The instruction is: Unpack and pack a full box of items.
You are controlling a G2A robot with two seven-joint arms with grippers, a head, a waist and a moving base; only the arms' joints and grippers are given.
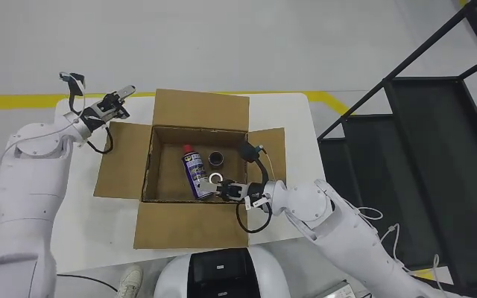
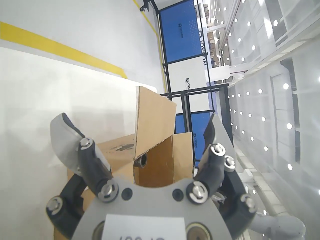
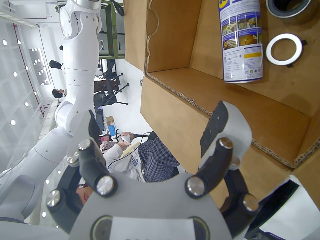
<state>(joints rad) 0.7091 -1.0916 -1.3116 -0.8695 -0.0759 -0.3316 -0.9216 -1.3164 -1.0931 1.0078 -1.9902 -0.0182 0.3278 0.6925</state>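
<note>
Here's the cardboard box (image 1: 201, 110), sitting in the middle of the white worktop (image 1: 291, 119) with all four flaps folded out, and there are things inside it. A blue spray can (image 1: 195, 173) with a red cap lies on its side on the box floor, cap pointing at the far wall. Just beside the can, on the side nearer the right arm, a dark metal sleeve (image 1: 218, 158) stands on end with its hollow facing up. A flat white ring (image 1: 215, 178) lies between that sleeve and the near wall, close against the can's base end. And the right tool (image 1: 227, 191) hovers at the box's near wall, right by the white ring. From its own wrist camera its fingers (image 3: 220, 126) are spread wide with nothing between them, one of them poised above the corrugated edge of that wall. Over on the other side, the left tool (image 1: 119, 100) hangs outside the box, off its far corner beyond the side flap, pointing toward it. It too is wide open and holds nothing.
</note>
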